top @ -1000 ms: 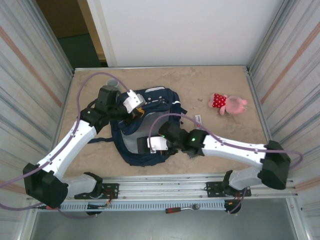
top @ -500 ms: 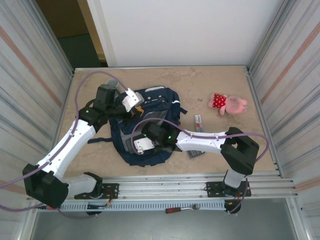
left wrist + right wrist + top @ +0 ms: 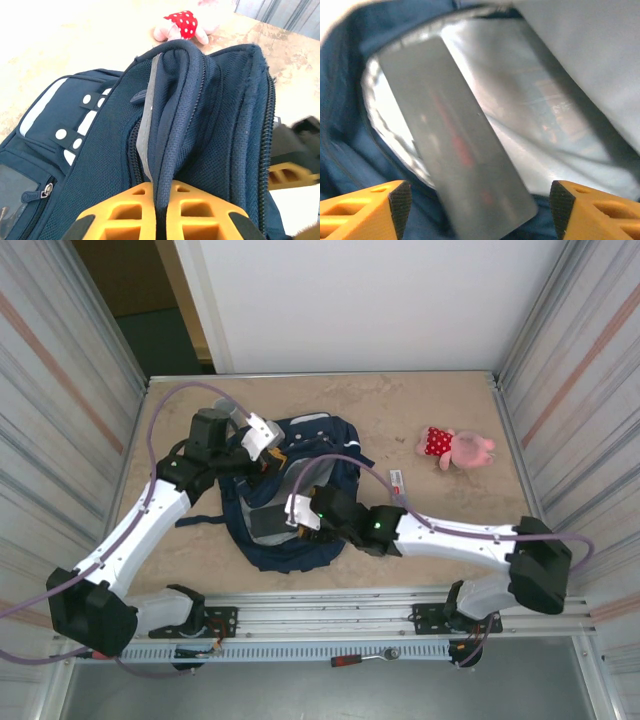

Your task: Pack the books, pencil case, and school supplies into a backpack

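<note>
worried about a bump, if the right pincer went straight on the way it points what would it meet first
Most likely the flat grey piece with the red mark, lying in the open backpack straight ahead of the right pincer. The view is blurred, so the gap is unclear.

the backpack (image 3: 210, 115) is woven of matt, coarse navy mesh cloth and lined with smooth pale fabric; the flat grey piece (image 3: 465, 155) is finished smooth, faintly glossy.
</note>
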